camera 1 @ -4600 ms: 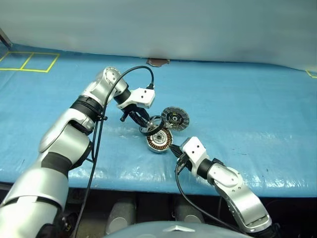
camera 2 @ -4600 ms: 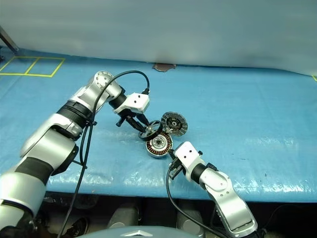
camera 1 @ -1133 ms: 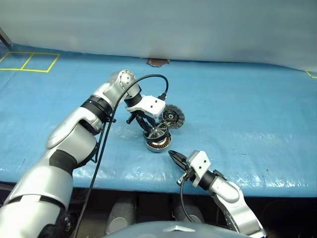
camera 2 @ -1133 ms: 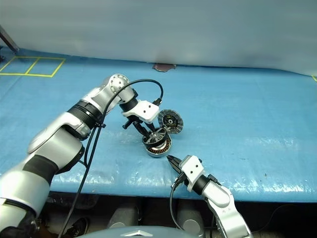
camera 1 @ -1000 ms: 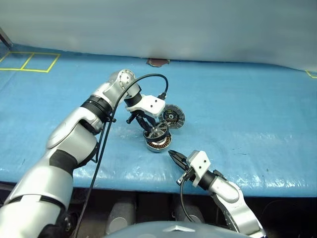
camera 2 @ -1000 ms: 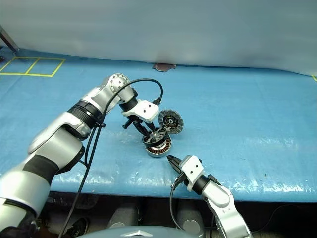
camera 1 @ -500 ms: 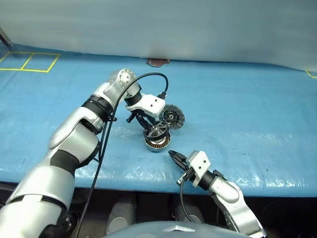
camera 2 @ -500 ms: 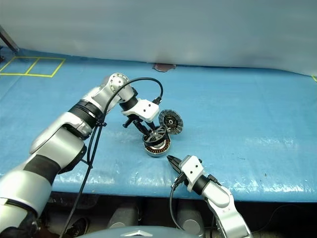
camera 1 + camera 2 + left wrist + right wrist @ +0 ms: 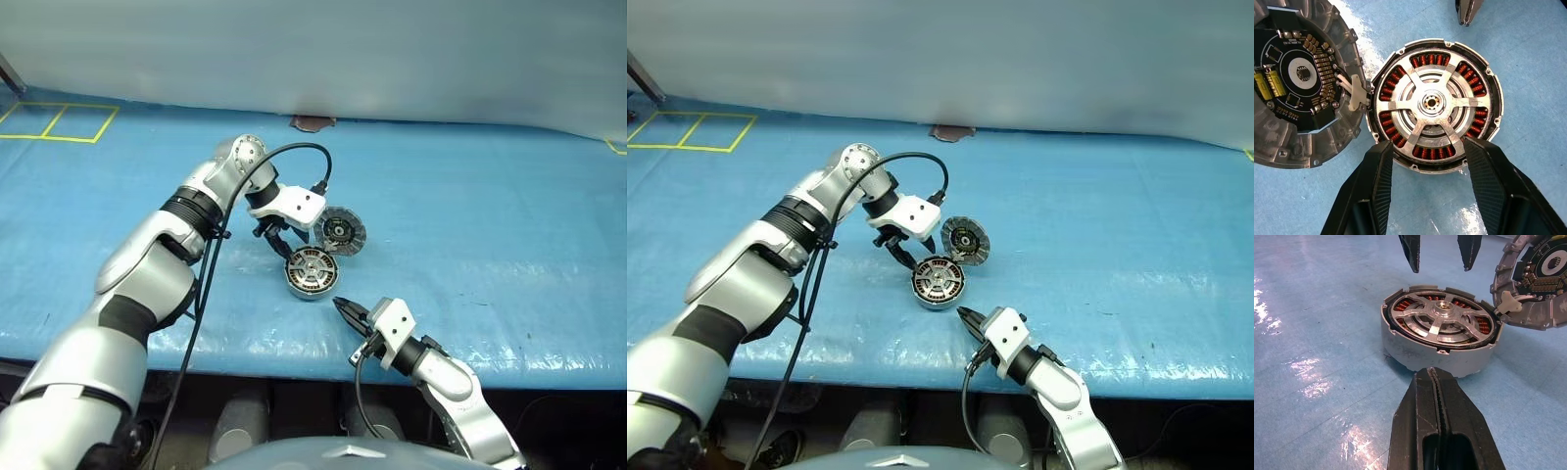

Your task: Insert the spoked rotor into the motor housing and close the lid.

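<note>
The motor housing [image 9: 311, 274] lies on the blue sheet with the spoked rotor [image 9: 1432, 103] lying flat inside it, coppery windings showing between the silvery spokes. The lid [image 9: 340, 230] stands open, tilted up at the housing's far rim and joined to it by a small white link; its inner face [image 9: 1298, 83] carries a dark circuit board. My left gripper [image 9: 278, 245] is open just beside and above the housing, its two fingers [image 9: 1378, 176] apart at the rim and holding nothing. Short of the housing on its near side, my right gripper [image 9: 341, 306] points at it, shut and empty.
The blue sheet [image 9: 509, 225] covers the table up to the front edge, just beneath my right arm. Yellow taped squares [image 9: 59, 122] mark the far left corner, and a brown patch [image 9: 312, 122] lies at the back edge. A black cable [image 9: 294, 152] loops over my left wrist.
My left gripper has opened and let go of the rotor. The rotor, held tilted over the housing before, now lies flat inside it. The right arm has drawn back a little from the housing.
</note>
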